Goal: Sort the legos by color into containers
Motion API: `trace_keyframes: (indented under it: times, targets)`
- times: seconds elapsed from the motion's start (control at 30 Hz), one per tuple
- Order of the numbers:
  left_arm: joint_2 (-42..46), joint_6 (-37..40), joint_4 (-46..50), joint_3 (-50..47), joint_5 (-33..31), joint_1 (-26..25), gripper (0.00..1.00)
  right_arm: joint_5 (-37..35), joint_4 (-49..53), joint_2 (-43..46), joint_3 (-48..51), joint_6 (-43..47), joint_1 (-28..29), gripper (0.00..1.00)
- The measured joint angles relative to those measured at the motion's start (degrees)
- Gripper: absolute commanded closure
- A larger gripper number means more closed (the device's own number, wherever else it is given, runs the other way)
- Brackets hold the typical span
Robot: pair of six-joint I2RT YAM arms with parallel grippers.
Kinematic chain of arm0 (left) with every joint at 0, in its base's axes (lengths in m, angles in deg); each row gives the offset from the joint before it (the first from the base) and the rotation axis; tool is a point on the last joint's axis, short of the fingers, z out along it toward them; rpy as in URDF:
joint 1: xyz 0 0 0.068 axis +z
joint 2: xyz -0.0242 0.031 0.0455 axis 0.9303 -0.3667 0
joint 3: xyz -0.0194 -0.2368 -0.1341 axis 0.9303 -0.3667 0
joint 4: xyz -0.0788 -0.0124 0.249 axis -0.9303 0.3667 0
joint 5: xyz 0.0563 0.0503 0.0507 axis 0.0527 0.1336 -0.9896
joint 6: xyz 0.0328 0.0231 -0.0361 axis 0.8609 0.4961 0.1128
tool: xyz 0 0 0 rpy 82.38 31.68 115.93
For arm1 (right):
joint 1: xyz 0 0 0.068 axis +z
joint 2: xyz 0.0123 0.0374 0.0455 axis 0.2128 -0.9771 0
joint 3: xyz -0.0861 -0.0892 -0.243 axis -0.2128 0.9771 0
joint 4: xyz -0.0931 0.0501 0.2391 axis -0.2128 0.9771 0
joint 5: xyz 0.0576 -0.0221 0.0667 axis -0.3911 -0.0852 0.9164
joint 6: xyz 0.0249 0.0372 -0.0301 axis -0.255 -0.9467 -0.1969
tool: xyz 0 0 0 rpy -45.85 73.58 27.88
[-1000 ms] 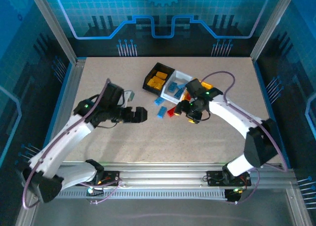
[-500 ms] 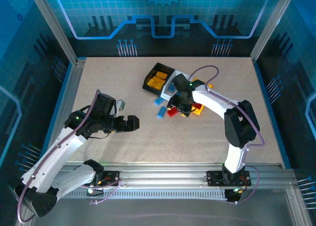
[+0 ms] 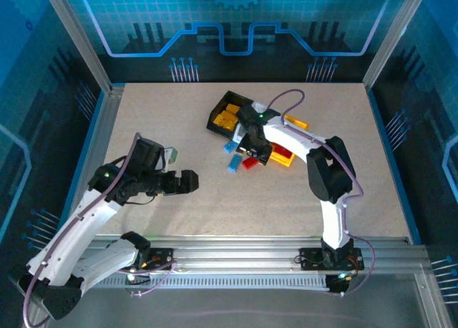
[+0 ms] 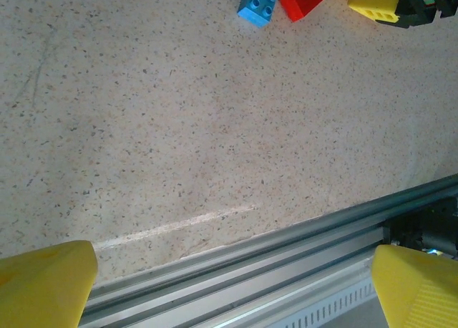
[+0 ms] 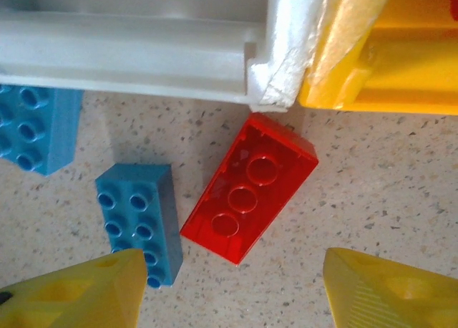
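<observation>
While the right gripper (image 5: 232,271) hangs wide open over a small red plastic brick (image 5: 248,187), that brick lies just beside the white square plastic bin (image 5: 143,52), near the middle of the worktop (image 3: 164,120); the left gripper (image 4: 229,285) gapes wide and empty by the near edge.

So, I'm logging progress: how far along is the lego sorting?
Done: orange-yellow bricks sit in the black bin, red ones in the yellow bin. In hand: nothing; the right end effector hangs open above a loose red brick. Left: that brick and two blue bricks on the table.
</observation>
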Motion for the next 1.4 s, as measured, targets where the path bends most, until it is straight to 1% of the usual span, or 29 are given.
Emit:
trace_keyframes:
  times: [0.33,0.63,0.8,0.97,1.07,1.13,1.23,1.4]
  targets:
    - [0.55,1.05,1.57,0.00,-0.83,0.52,0.01,-2.29,1.90,-5.64,-2.36,-2.78,0.22,0.34]
    - [0.52,1.03,1.92,-0.02,-0.81,0.85,0.01,-3.85,1.84,-6.86,-3.43,-3.19,0.42,0.35]
    - [0.52,0.98,1.95,-0.02,-0.81,0.85,0.01,-4.33,1.25,-6.91,-3.23,-3.17,0.42,0.38]
    - [0.52,0.81,1.90,-0.50,-0.79,0.85,0.01,-5.73,-0.44,-6.56,-1.68,-2.86,0.68,0.41]
    - [0.46,0.61,1.66,-1.09,-0.76,0.85,0.01,-6.80,-2.89,-5.07,1.31,-2.43,1.05,0.42]
    - [0.26,0.24,1.33,-1.42,-0.70,0.85,0.01,-6.23,-3.54,-3.80,3.85,-2.45,1.33,0.42]
    - [-0.46,-0.68,0.33,-1.84,-0.24,0.85,0.01,-6.29,-4.02,-2.49,7.89,-2.75,2.56,0.46]
    - [-1.99,-1.27,-1.79,-2.32,0.55,0.90,0.01,-5.18,-3.56,0.02,11.82,-2.95,4.11,0.58]
